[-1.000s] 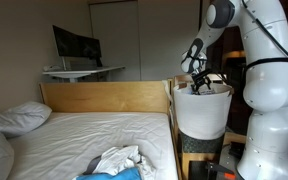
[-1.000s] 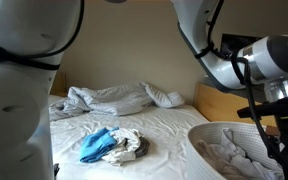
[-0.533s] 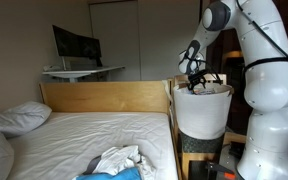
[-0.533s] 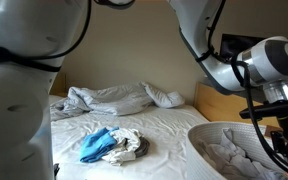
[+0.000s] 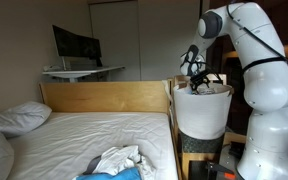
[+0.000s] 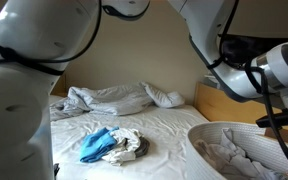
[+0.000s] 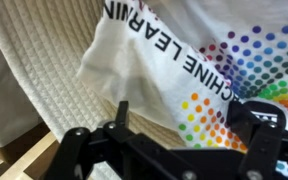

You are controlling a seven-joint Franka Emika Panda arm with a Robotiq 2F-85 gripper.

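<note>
Released, jaws spread wide, the black two-finger gripper (image 5: pixel 197 78) hovers just above one white T-shirt with coloured dots and black lettering (image 7: pixel 189 70). The shirt lies in one tall white laundry basket (image 5: pixel 202 118) beside one wooden-framed bed (image 5: pixel 104 97), which bears one heap of blue and white clothes (image 6: pixel 112 144).

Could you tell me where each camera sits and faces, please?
An exterior view: over the bed, facing the wooden bed frame and basket; arm and gripper at right.
An exterior view: beside the robot, facing across the bed; arm fills top and left.
Wrist view: on the wrist, looking past the open gripper at a printed shirt.
Both exterior views share the clothes pile and basket.
</note>
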